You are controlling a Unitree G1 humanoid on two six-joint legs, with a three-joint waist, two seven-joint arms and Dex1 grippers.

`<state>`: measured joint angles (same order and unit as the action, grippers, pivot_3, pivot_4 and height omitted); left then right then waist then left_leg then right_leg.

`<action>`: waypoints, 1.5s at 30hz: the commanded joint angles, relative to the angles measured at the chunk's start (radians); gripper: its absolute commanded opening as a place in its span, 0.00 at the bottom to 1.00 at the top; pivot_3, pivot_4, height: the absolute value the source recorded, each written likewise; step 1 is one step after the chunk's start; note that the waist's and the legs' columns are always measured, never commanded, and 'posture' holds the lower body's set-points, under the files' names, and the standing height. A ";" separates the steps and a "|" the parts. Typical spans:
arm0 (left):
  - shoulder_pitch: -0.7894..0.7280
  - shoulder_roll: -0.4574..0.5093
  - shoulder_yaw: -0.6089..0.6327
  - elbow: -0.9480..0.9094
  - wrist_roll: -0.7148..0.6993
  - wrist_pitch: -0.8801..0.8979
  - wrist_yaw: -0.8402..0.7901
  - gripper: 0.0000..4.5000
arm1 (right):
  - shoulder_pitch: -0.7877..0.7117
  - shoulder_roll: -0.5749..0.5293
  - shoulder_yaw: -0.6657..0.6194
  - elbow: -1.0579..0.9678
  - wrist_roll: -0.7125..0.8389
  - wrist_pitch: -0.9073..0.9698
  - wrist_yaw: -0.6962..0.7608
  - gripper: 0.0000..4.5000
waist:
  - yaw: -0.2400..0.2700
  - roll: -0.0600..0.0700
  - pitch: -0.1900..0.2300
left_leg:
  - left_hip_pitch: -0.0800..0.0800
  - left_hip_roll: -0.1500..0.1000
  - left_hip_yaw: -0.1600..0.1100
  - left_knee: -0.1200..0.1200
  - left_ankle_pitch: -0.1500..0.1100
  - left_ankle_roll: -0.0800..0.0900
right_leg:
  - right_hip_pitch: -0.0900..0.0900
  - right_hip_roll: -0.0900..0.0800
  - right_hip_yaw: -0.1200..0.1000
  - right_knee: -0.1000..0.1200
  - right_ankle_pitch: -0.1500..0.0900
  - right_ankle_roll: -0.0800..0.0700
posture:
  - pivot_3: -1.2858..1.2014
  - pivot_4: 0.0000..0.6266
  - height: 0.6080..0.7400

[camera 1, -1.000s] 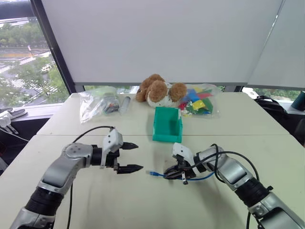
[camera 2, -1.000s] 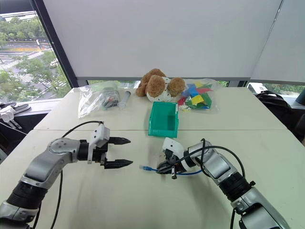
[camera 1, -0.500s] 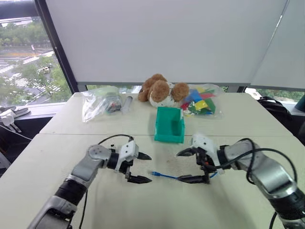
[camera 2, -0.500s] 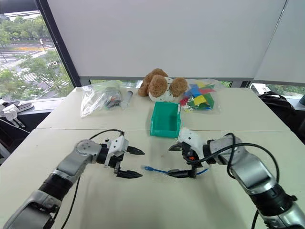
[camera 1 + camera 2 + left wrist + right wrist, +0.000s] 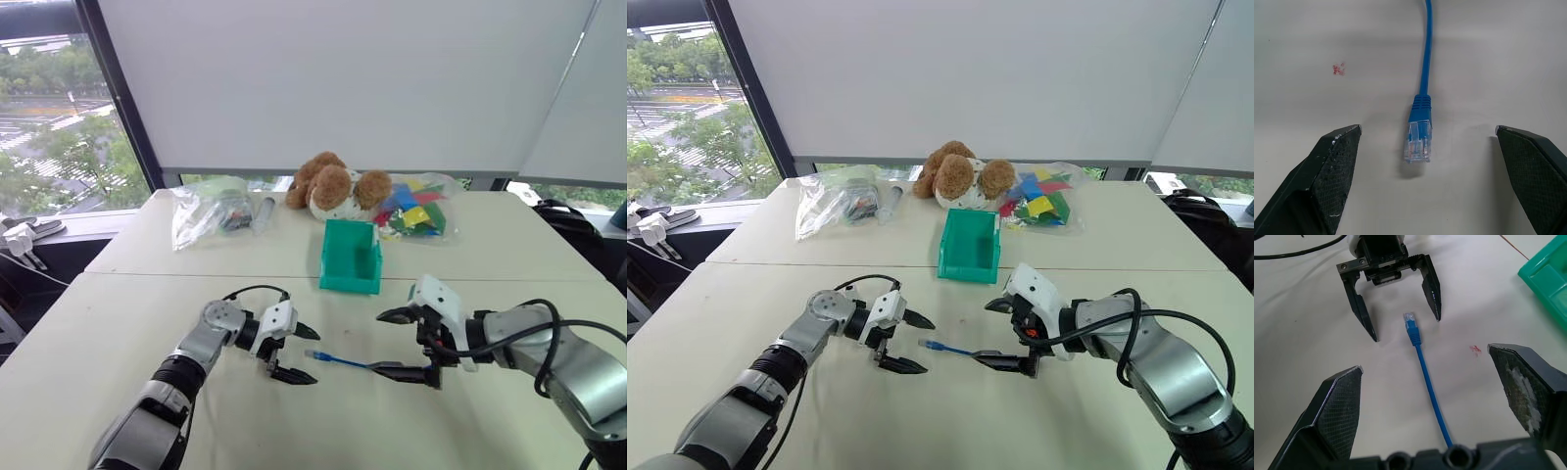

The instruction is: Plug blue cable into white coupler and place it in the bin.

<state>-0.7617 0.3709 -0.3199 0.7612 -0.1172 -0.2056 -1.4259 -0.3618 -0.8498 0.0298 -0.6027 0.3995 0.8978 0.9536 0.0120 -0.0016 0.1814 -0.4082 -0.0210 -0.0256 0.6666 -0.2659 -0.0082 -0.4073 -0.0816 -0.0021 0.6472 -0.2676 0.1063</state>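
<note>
Blue thin cable (image 5: pixel 338 361) is lying loose on our table (image 5: pixel 118 323), both pincers (image 5: pixel 295 354) (image 5: pixel 400 345) gaping wide, gripping nothing.

We find no text, label, brand, number or sign that can be read anywhere in these views.
</note>
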 commanded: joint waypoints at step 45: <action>-0.051 -0.062 0.171 -0.277 -0.068 0.094 0.230 0.01 | -0.103 0.851 -0.469 0.248 0.589 0.336 -0.956 1.00 | -0.022 0.000 -0.001 | 0.000 0.000 -0.001 -0.001 0.000 0.000 | -0.001 0.001 0.000 0.003 0.000 0.000 | 0.52 0.24 1.00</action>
<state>-0.8165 0.3044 -0.1528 0.5260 -0.1789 -0.1102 -1.1971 -0.4490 -0.0054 -0.4360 -0.3446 0.9541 1.2566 0.0032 -0.0098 -0.0019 0.1805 -0.4082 -0.0212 -0.0267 0.6654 -0.2659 -0.0082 -0.4087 -0.0802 -0.0016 0.6502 -0.2675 0.1063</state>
